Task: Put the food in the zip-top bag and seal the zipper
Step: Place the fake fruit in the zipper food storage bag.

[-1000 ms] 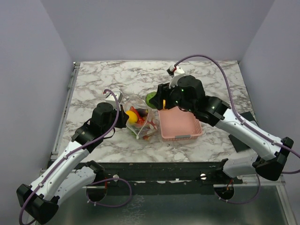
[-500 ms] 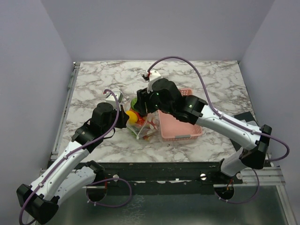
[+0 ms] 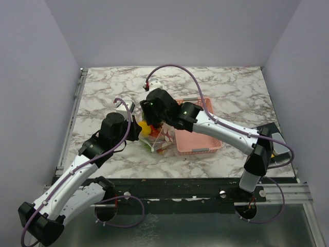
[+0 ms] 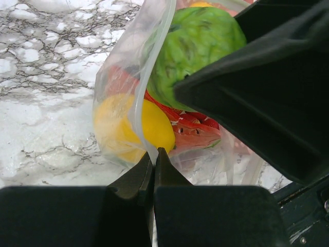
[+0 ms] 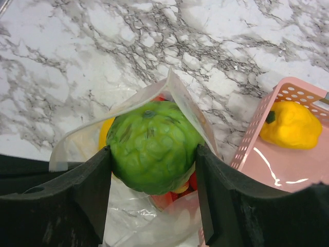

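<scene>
At the centre of your right wrist view, the right gripper (image 5: pixel 152 163) is clamped around the green fruit (image 5: pixel 152 139), one dark finger pressed to each side of it. That fruit sits in the open mouth of the bag (image 5: pixel 82 141), whose whitish rim arches over its top. Low in the middle of your left wrist view, the left gripper (image 4: pixel 153 157) is pinched tight on the bag's strip (image 4: pixel 146 67), which rises from the fingertips towards the top edge of the frame. Through the clear plastic you see a yellow fruit (image 4: pixel 139 126) at centre left and a red piece (image 4: pixel 193 128) just right of it, both below the green one. At the right edge of the right wrist view, the pink basket (image 5: pixel 254 131) lies just beside the bag with a yellow piece (image 5: pixel 290 125) in it. The basket rests on the marble table (image 5: pixel 67 46).
</scene>
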Robot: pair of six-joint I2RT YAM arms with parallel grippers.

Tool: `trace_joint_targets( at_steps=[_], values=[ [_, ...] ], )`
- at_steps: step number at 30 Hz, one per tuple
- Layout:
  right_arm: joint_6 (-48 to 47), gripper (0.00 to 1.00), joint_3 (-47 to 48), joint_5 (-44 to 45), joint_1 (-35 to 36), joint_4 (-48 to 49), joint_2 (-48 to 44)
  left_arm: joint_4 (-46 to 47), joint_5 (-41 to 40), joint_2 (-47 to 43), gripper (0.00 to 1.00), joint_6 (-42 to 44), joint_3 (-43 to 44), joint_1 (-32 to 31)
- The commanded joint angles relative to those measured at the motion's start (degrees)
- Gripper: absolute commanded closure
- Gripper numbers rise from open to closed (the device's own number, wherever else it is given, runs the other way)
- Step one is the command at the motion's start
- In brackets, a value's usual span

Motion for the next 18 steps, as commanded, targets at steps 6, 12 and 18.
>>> trace_joint_targets(
  at_steps=[6,12,18],
  values=[
    [0.13,0.70,5.04,10.02,0.42,-1.33,6.27,0.85,1.25,-0.26,1.00,0.69,-0.42,-0.03],
    [0.57,0.50,4.35,11.90,0.43,0.53,7.34,0.83,1.32,-0.32,1.00,0.69,-0.37,-0.04],
    [1.14,0.28,4.11,10.15,0.42,1.48,7.55,0.87,1.37,-0.13,1.00,0.69,-0.35,-0.02]
  ],
)
